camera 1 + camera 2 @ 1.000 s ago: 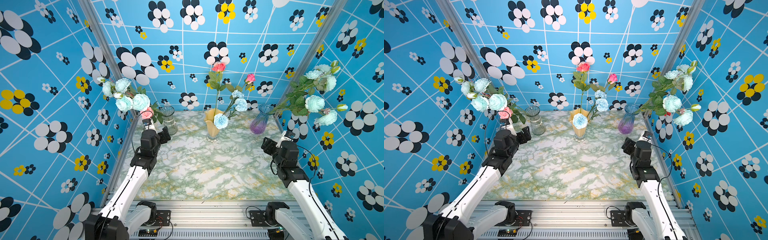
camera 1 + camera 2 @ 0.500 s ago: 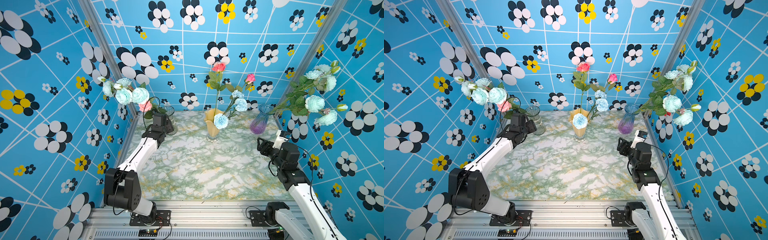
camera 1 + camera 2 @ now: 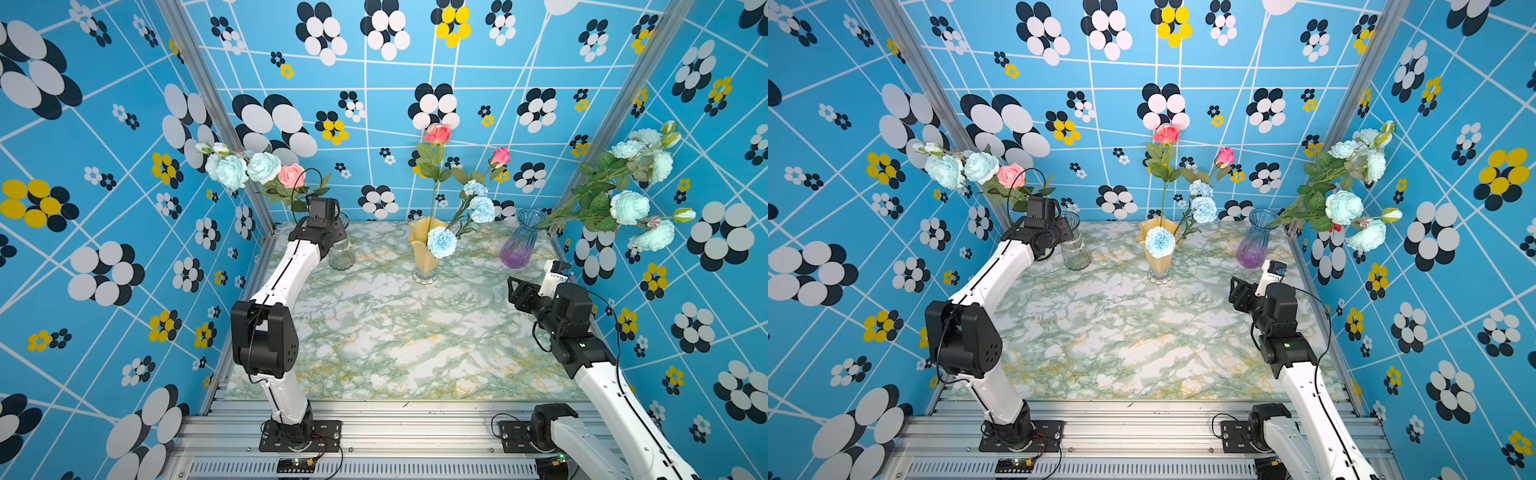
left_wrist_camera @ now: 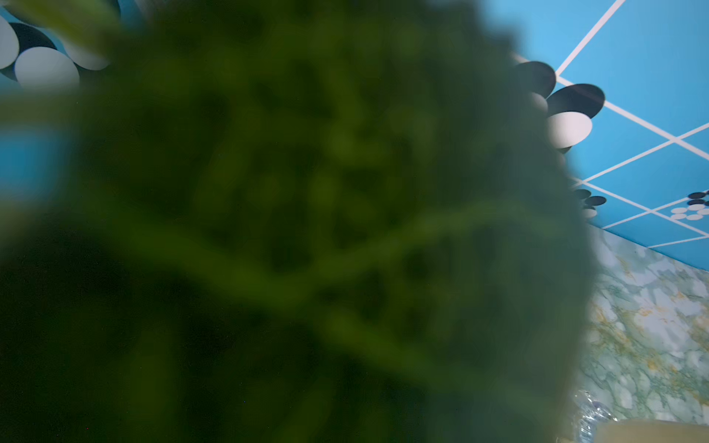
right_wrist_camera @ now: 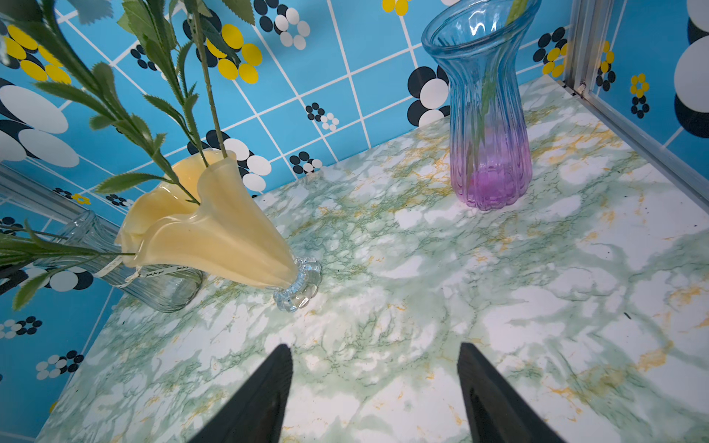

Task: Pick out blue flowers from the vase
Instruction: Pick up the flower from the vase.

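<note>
Reaching into the far left corner, the left gripper (image 3: 337,229) sits against the neck of the clear glass vase (image 3: 341,255), at the point where the stems enter. Its jaws stand partly open, but we cannot tell whether they have hold of a stem. In both top views the wrist body covers them, and in the left wrist view a blurred green leaf (image 4: 307,230) fills almost the whole picture.

The blue flowers (image 3: 245,169) of this vase form a pale mint spray. It leans up and away from the left gripper toward the left wall. A pink rose (image 3: 291,175) is the bloom nearest that gripper.

The right gripper (image 5: 374,347) hovers over the marble-pattern tabletop (image 5: 422,268). Its jaws are spread wide and nothing lies between them.

Ahead of the right gripper and to its left stands the yellow vase (image 5: 215,237), well apart from the fingers. It carries pale blue carnations (image 3: 441,242) together with two pink-red roses (image 3: 437,134).

Ahead of the right gripper, near the right wall, stands the blue-and-purple vase (image 5: 491,153). A second mint-blue spray (image 3: 631,208) leans out of it, above and beyond that gripper.

We note one label only. A narrow white paper strip (image 5: 126,274) appears to be tied round the body of the clear glass vase. It bears dark script too small to read. We find no legible brand on any vase.
</note>
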Motion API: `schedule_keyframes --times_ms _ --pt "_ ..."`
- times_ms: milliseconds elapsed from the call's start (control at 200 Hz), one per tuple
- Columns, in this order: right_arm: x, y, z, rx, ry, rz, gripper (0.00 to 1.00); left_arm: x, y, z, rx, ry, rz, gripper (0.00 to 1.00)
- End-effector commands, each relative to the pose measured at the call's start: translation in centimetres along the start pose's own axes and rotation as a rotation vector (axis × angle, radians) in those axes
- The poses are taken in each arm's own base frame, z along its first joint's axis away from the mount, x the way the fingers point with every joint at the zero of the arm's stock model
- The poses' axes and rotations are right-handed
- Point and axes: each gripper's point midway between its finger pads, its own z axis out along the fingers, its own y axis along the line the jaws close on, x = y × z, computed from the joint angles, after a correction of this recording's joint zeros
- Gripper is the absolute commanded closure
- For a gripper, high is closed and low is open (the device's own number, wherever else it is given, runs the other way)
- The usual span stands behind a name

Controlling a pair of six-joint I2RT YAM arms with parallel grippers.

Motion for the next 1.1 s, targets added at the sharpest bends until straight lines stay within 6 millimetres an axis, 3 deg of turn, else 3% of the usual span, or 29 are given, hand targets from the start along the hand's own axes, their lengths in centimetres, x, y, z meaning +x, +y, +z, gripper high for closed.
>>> schedule_keyframes --times_ms 0,400,650,734,1094 --pt "-1.1 1.1 -0.3 -0.032 -0.019 -0.019 0.29 0.9 0.7 0.5 -0.037 0.08 0.052 0.38" --pt "-0.8 1.2 0.1 -0.026 0.005 -0.027 0.27 0.9 1.6 2.3 -0.069 0.148 0.069 0.44" --pt "-0.5 1.3 0.5 -0.03 0.023 -0.026 0.27 1.6 2.1 3.5 -0.066 0.192 0.069 0.56" --pt "-0.5 1.3 0.5 -0.03 0.022 -0.027 0.27 1.8 1.8 3.9 -0.055 0.205 0.076 0.64" --pt "-0.5 1.3 0.7 -0.029 0.027 -0.027 0.27 1.8 0.9 4.9 -0.033 0.247 0.117 0.77"
